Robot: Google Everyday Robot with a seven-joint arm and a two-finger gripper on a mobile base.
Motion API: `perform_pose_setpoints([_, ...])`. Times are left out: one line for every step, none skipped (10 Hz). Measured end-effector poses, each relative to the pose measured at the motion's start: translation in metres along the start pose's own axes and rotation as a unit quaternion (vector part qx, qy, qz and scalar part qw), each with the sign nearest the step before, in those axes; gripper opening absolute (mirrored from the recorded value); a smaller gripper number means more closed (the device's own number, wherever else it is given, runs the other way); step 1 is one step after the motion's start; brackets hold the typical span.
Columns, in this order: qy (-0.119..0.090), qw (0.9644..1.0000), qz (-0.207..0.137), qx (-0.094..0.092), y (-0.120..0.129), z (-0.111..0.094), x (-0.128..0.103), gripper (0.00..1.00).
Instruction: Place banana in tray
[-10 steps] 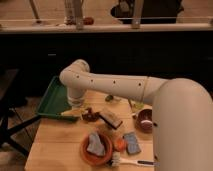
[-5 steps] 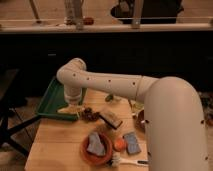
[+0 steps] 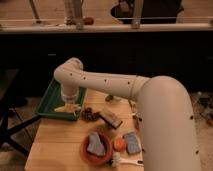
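Observation:
The pale yellow banana hangs just under my gripper, over the near right corner of the dark green tray. The gripper points down from the white arm's elbow and is shut on the banana. The tray lies at the far left of the wooden table, and its inside looks bare apart from the banana. The arm hides part of the tray's right rim.
A round orange-brown dish holds a grey-blue sponge. Next to it are an orange fruit and a grey-blue object. A brown block and a dark cluster lie mid-table. A dark counter wall stands behind.
The gripper and the banana have moved away from the table's edge, towards the inside of the tray. The other objects have not moved.

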Motion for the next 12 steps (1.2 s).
perform_pose_setpoints([-0.002,1.0000,-0.002,0.000,-0.002,0.002,-0.004,0.00])
perform_pose_setpoints([-0.006,1.0000,-0.004,0.000,-0.005,0.003,-0.007,0.00])
perform_pose_setpoints([-0.009,0.9999,-0.006,-0.002,-0.007,0.006,-0.010,0.00])
perform_pose_setpoints([-0.012,0.9999,-0.007,-0.002,-0.011,0.007,-0.012,0.00])
perform_pose_setpoints([-0.014,0.9999,-0.007,-0.002,-0.013,0.008,-0.012,0.00])
perform_pose_setpoints([-0.016,0.9998,-0.008,-0.002,-0.016,0.008,-0.013,0.00])
perform_pose_setpoints([-0.018,0.9998,-0.010,-0.002,-0.018,0.009,-0.016,0.00])
perform_pose_setpoints([-0.020,0.9997,-0.011,-0.002,-0.020,0.009,-0.018,0.00])
perform_pose_setpoints([-0.022,0.9997,-0.012,-0.002,-0.023,0.010,-0.020,0.00])
perform_pose_setpoints([-0.024,0.9996,-0.012,-0.002,-0.025,0.010,-0.021,0.00])
perform_pose_setpoints([-0.025,0.9996,-0.011,-0.001,-0.029,0.011,-0.020,0.00])
perform_pose_setpoints([-0.026,0.9996,-0.011,-0.001,-0.032,0.012,-0.021,0.00])
